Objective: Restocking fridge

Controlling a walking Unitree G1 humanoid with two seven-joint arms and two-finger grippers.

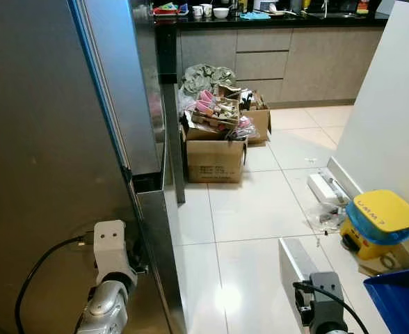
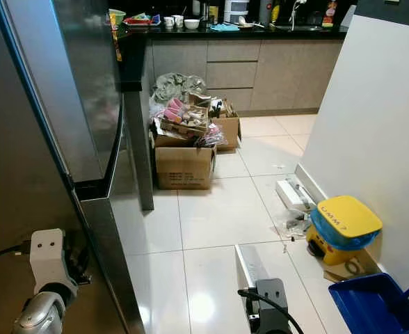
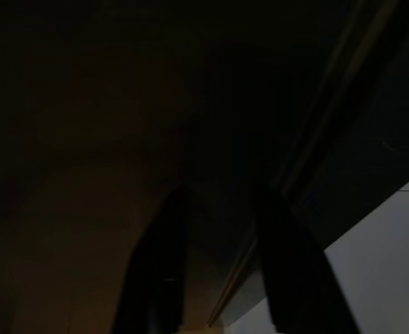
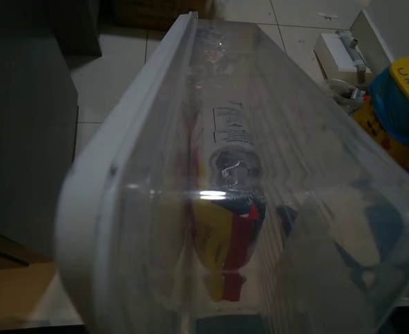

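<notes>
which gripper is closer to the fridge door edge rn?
Left. The left gripper sits right at the fridge door edge; the right gripper, holding a clear container, is out over the floor tiles.

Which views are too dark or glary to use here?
Left wrist view: nearly black, only the left gripper fingers' outlines and a pale floor corner readable. Right wrist view: clear container smears what's behind it. Left eye view: sharp, one ceiling-light glare on the floor tiles.

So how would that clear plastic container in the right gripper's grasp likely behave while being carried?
The clear plastic container looks rigid, so it should hold its shape. Its smooth glossy walls may be slippery. It is long and narrow, and the red and yellow packet inside looks loose, so tilting could let that slide.
</notes>
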